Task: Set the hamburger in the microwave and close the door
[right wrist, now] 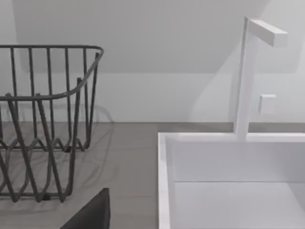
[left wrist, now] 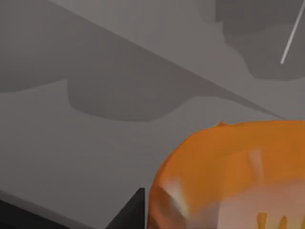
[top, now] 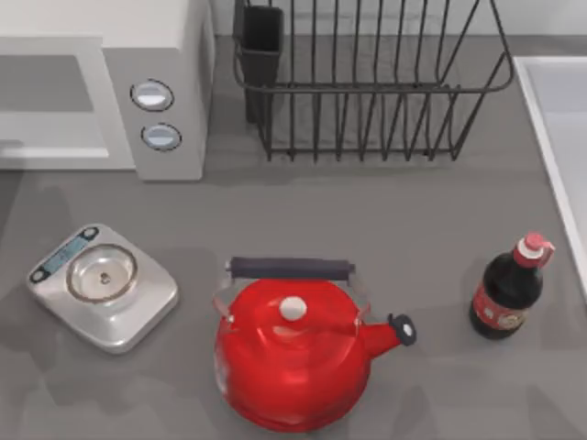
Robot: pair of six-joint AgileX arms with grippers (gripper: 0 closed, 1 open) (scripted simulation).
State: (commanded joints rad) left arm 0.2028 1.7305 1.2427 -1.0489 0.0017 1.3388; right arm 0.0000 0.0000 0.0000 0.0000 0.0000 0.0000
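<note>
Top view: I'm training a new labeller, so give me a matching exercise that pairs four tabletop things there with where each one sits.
Things:
1. round red metal kettle
2. dark glass sauce bottle with red cap
3. silver square kitchen scale
4. black wire dish rack

Places:
A. back of the table, right of the white boxy microwave
B. near the right side, by the white sink
C. front, near the middle
D. left side, in front of the microwave

Pairs: 1-C, 2-B, 3-D, 4-A
</note>
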